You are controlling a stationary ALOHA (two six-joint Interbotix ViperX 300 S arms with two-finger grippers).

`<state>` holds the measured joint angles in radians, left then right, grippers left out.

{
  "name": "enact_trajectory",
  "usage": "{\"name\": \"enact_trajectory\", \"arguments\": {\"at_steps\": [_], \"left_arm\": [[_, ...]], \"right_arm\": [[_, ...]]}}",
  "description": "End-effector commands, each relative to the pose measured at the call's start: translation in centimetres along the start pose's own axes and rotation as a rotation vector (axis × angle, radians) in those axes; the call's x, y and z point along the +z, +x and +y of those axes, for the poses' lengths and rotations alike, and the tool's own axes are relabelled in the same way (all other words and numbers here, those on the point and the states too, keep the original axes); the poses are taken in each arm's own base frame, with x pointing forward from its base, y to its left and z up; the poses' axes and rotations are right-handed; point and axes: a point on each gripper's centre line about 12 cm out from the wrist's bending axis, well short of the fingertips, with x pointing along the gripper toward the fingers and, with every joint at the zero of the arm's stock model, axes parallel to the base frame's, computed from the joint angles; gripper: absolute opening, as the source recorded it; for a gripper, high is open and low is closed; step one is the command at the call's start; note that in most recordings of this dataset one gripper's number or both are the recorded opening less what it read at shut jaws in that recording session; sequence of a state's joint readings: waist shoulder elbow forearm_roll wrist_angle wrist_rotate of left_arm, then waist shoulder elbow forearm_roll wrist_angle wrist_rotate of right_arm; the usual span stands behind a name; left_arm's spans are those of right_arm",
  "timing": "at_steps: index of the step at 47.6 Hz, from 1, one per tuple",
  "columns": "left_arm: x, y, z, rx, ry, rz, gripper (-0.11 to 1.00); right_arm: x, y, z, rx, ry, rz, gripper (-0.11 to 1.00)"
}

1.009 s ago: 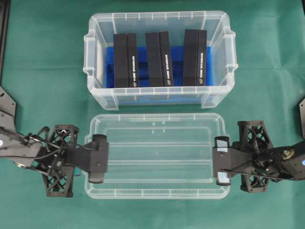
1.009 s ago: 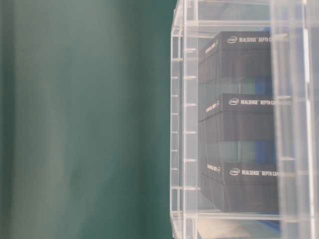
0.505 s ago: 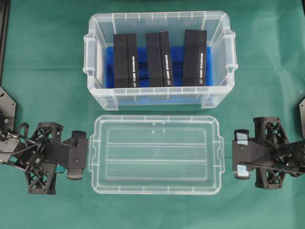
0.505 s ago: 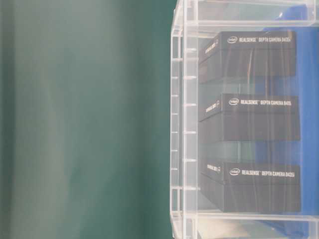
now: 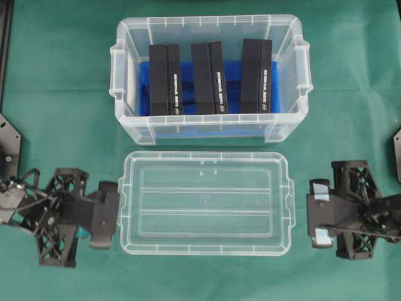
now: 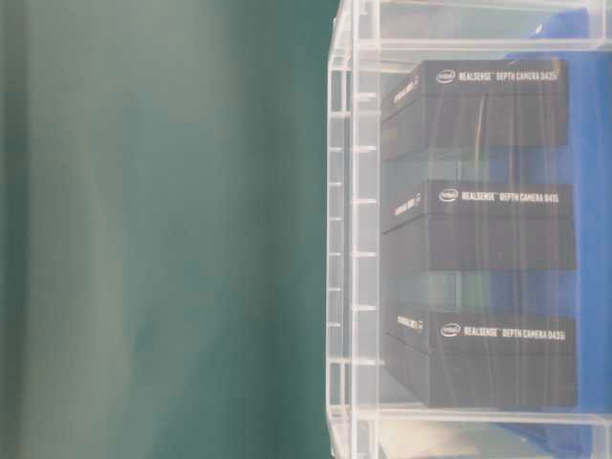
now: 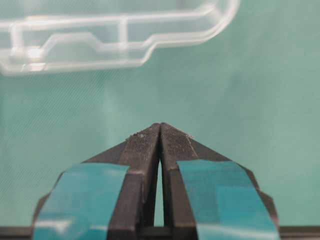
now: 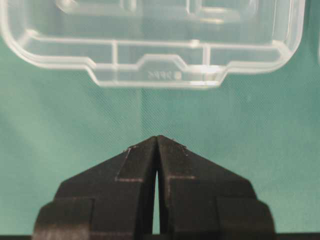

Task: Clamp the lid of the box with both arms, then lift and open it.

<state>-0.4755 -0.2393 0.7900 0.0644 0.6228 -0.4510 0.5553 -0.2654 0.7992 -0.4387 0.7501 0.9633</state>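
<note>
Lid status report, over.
Left gripper and right gripper shut, empty, off either end. Lid flat on cloth in front of open box. Nothing obstructing.

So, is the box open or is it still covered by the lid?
Open. The box has no cover, and its black blocks show from above. The lid lies flat on the cloth in front of it.

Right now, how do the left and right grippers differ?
The left gripper carries teal tape bands; the right gripper has pale tape pads. The left sits closer to the lid edge than the right. Both are shut, empty, and clear of the lid.
</note>
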Motion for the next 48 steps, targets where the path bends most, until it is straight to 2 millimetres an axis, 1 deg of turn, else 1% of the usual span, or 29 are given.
{"name": "enact_trajectory", "arguments": {"at_steps": [1, 4, 9, 19, 22, 26, 32, 35, 39, 43, 45, 48], "left_arm": [[1.8, -1.7, -1.4, -0.029, 0.018, -0.045, 0.01], [2.5, -2.4, -2.1, -0.034, 0.028, -0.049, 0.01], [3.1, -3.1, -2.8, -0.038, 0.041, -0.049, 0.01], [3.9, -3.5, -3.2, -0.042, 0.050, -0.067, 0.01], [4.3, -3.9, -3.3, -0.043, 0.055, -0.081, 0.01], [5.4, -5.0, -3.5, -0.046, 0.072, -0.127, 0.01], [7.5, -7.6, -3.6, -0.026, 0.131, -0.234, 0.01], [8.6, -9.3, -3.5, 0.000, 0.176, -0.301, 0.01], [9.7, -11.6, -2.9, 0.034, 0.199, -0.375, 0.01], [10.5, -13.4, -1.9, 0.063, 0.190, -0.425, 0.01], [10.8, -14.3, -1.0, 0.076, 0.165, -0.447, 0.01], [11.1, -15.1, 0.2, 0.091, 0.131, -0.467, 0.01]], "right_arm": [[1.6, -2.2, 0.9, 0.030, 0.007, -0.053, 0.00], [2.3, -3.4, 1.4, 0.034, 0.008, -0.067, 0.00], [2.9, -4.4, 1.9, 0.027, 0.006, -0.071, 0.00], [3.1, -4.7, 2.1, 0.035, 0.008, -0.078, 0.00], [3.4, -4.9, 2.3, 0.048, 0.007, -0.093, 0.00], [4.2, -5.5, 2.6, 0.069, -0.002, -0.131, 0.00], [6.0, -7.4, 2.6, 0.078, -0.018, -0.220, 0.00], [7.0, -8.7, 2.5, 0.078, -0.032, -0.283, 0.00], [8.3, -10.7, 1.7, 0.068, -0.043, -0.375, 0.00], [9.2, -12.2, 0.5, 0.051, -0.039, -0.445, 0.00], [9.5, -12.9, -0.2, 0.040, -0.032, -0.473, 0.00], [9.9, -13.9, -1.6, 0.021, -0.012, -0.520, 0.00]]}}
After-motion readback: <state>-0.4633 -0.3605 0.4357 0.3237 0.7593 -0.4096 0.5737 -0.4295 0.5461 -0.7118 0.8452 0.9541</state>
